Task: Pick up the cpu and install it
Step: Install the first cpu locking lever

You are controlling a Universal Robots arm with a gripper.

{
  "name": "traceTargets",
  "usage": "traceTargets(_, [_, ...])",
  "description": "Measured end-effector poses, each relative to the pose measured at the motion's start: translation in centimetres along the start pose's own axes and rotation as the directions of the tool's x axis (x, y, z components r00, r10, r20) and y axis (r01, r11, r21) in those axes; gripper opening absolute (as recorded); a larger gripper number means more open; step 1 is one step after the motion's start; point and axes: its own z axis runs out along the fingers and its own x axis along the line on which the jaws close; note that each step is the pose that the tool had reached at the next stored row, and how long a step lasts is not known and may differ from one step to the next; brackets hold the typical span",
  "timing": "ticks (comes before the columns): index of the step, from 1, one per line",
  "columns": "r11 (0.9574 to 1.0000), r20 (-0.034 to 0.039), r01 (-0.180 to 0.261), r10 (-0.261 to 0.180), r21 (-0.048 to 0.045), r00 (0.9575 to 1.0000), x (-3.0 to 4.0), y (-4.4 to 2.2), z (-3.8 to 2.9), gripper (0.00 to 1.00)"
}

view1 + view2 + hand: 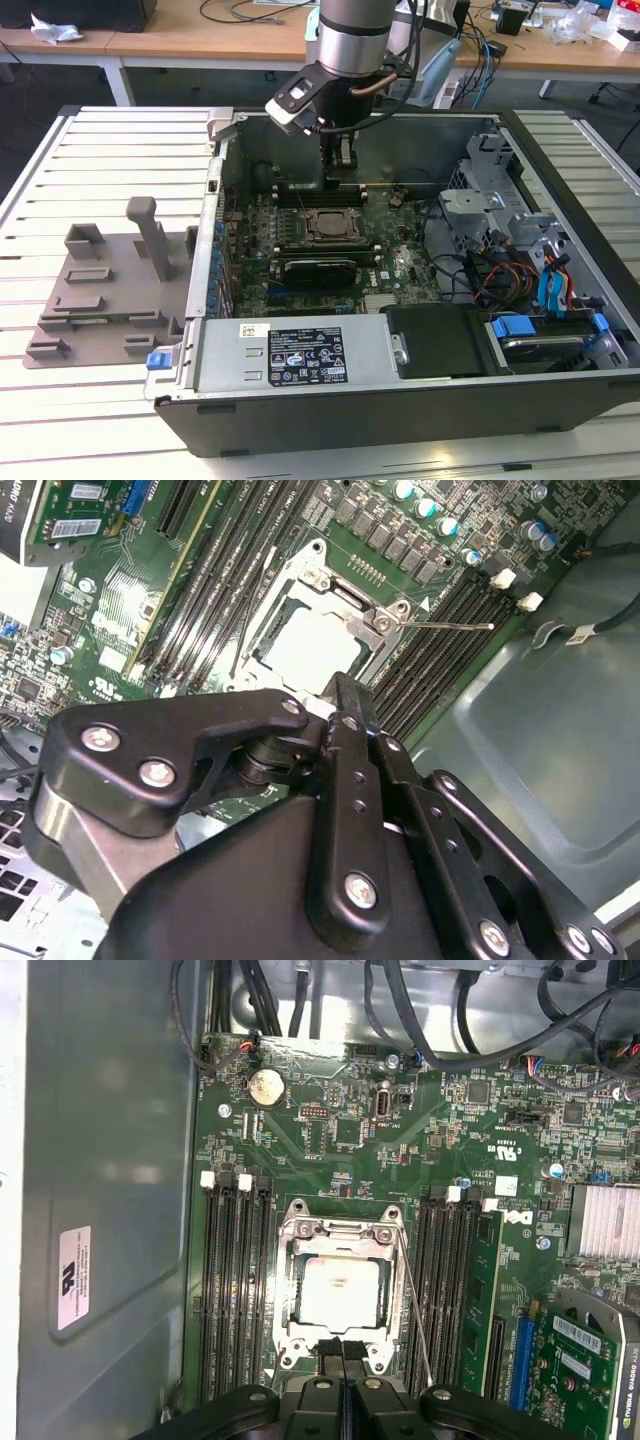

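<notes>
The black gripper (343,1358) sits right up against the lens in both wrist views. Its fingers look clenched together with only a thin seam between them, and there's nothing pinched in there as far as I can see.

Just past the tips is the cpu (340,1290), a pale square lying flat inside the socket frame (290,1230). That puts it around the middle of the motherboard (400,1150), and it's not in the claw. So I'd call the pick-and-carry part done, with the job at the seating and locking end. It looks level, but I can't tell whether it's fully down.

The thin wire lever (415,1310) runs along one side of the frame. It looks unlatched, though I wouldn't swear to that.

Whatever gets done here needs small, straight vertical moves, since a sideways scrape over that socket would be bad news.

Room is tight. Banks of memory slots (230,1280) flank the frame on both sides, touching-close to it. A graphics card (590,1350) sits further along the board edge, and cables hang over the far edge.

In the exterior view the arm comes straight down into the open computer case (350,395) near its back wall. The grey tray (100,290) is well apart on the slatted table (100,140), toward the exterior view's left. Straight up is the only open way out.
</notes>
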Motion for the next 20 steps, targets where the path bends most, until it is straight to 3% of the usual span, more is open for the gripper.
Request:
traceTargets(8, [0.9982, 0.0029, 0.060, -0.060, -0.0011, 0.9982, 0.00, 0.00, 0.00, 0.11])
traceTargets(15, [0.9931, 0.0059, 0.117, -0.117, -0.0019, 0.9931, 0.00, 0.00, 0.01, 0.11])
traceTargets(17, [0.9872, 0.0080, 0.159, -0.159, -0.0023, 0.9872, 0.00, 0.00, 0.01, 0.11])
traceTargets(20, [0.9728, 0.0119, 0.232, -0.232, -0.0028, 0.9727, 0.00, 0.00, 0.00, 0.11])
